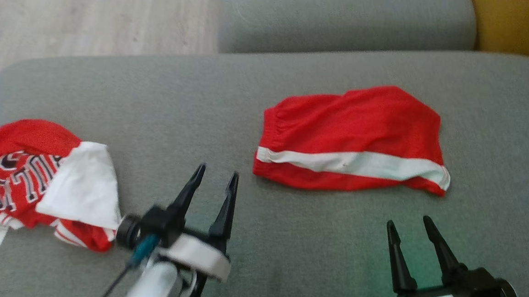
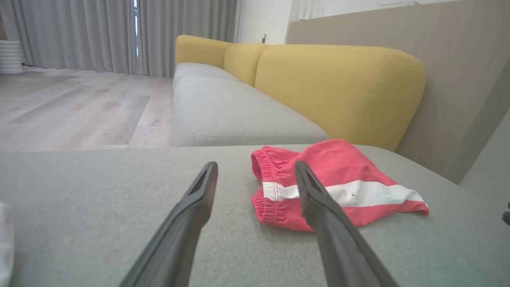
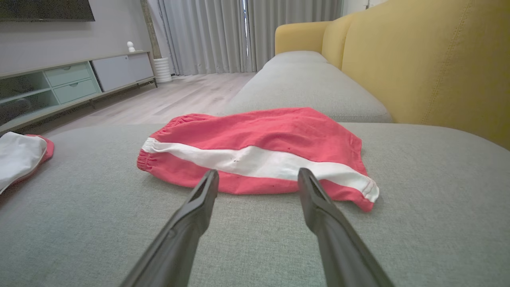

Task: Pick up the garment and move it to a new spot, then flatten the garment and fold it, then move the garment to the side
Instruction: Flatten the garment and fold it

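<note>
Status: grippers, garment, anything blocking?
Left gripper open, empty. Right gripper open, empty. Red shorts flat on grey sofa cushion, ahead of both. Crumpled jersey far left, clear of path.

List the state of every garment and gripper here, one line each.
shorts, lying flat, slightly rumpled, untouched
jersey, crumpled, a white part lying over some of the lettering
left gripper, jaws open, empty
right gripper, jaws open, empty
</note>
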